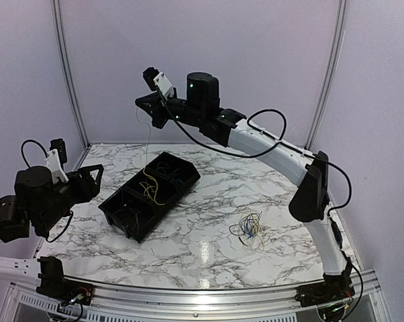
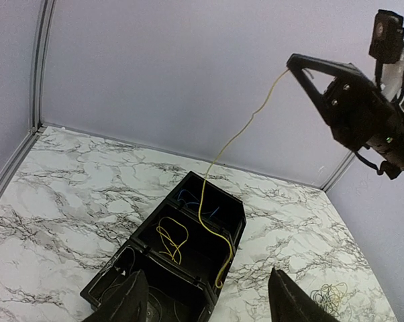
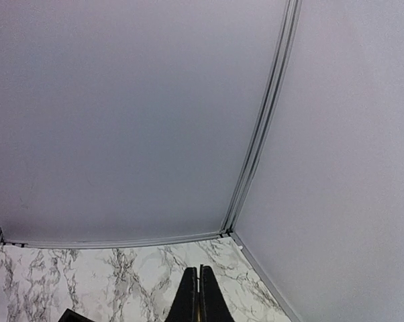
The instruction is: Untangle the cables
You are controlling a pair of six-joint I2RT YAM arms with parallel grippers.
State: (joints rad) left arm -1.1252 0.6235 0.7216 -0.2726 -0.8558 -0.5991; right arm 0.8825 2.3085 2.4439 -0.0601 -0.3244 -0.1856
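Yellow cable (image 2: 235, 137) hangs from right hand (image 2: 293, 64), clamped on it; left hand (image 1: 94, 180) apart, below

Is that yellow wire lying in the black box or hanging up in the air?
Hanging: the shut right gripper holds the yellow wire by its top end, and its lower part drapes into the black box.
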